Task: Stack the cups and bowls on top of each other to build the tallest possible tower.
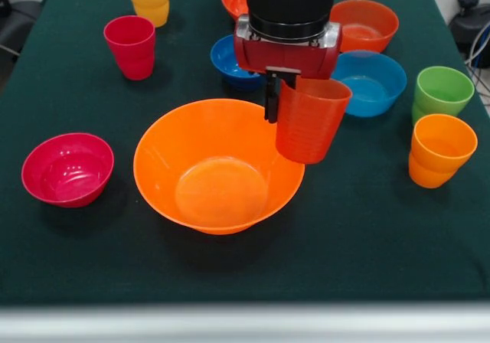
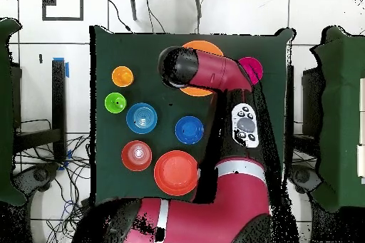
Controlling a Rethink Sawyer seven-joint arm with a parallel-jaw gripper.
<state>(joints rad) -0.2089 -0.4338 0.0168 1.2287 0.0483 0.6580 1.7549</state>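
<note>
Four cups and six bowls show on the table.

No readable text, label, brand, number or sign on anything in either view.
</note>
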